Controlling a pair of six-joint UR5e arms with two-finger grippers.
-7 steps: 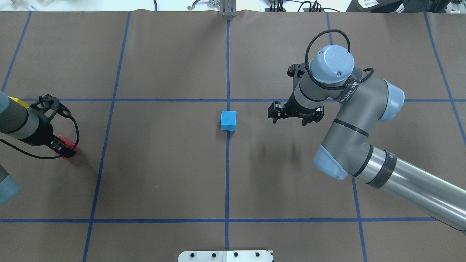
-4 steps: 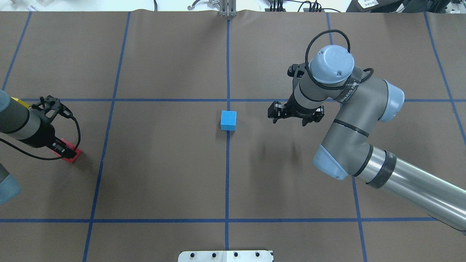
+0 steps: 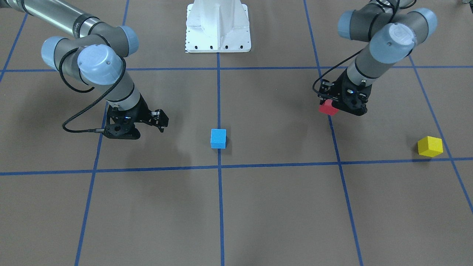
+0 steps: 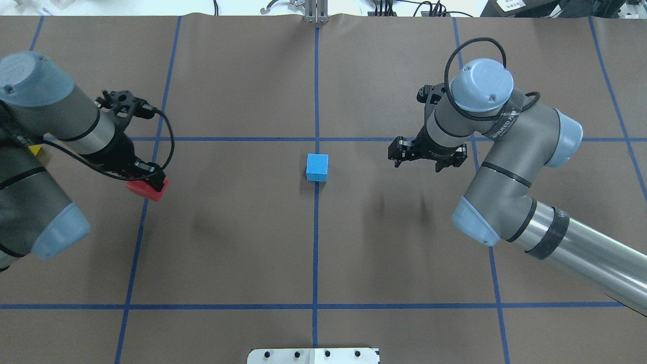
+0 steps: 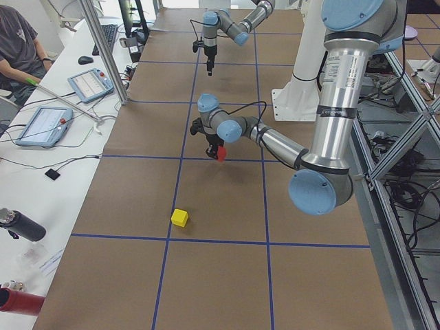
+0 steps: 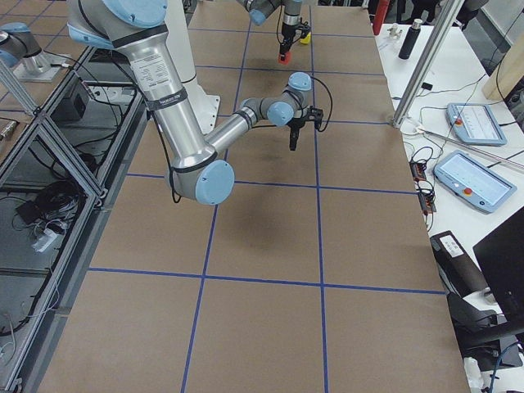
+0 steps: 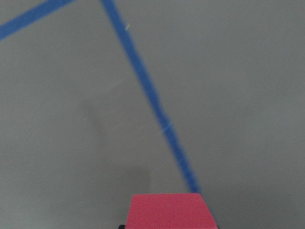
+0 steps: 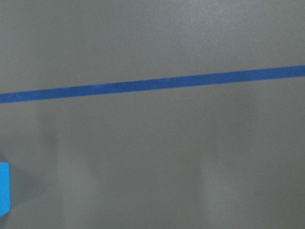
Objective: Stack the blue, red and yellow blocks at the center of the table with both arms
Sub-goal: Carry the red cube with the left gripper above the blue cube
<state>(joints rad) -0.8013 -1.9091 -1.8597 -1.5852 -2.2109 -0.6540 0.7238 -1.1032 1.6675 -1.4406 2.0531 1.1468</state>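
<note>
left fingers (image 4: 150, 172) clamped on red block (image 4: 145, 190), up above bench (image 4: 227, 242). right fingers (image 4: 398, 154) spread wide, empty, near blue block (image 4: 317, 167). yellow block (image 3: 429, 146) well apart.

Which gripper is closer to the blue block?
Right. The right gripper hangs open off to one side of the blue block; the left gripper, holding the red block, is farther off on the opposite side.

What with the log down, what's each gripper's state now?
Left gripper: shut on the red block.
Right gripper: open, holding nothing.
</note>
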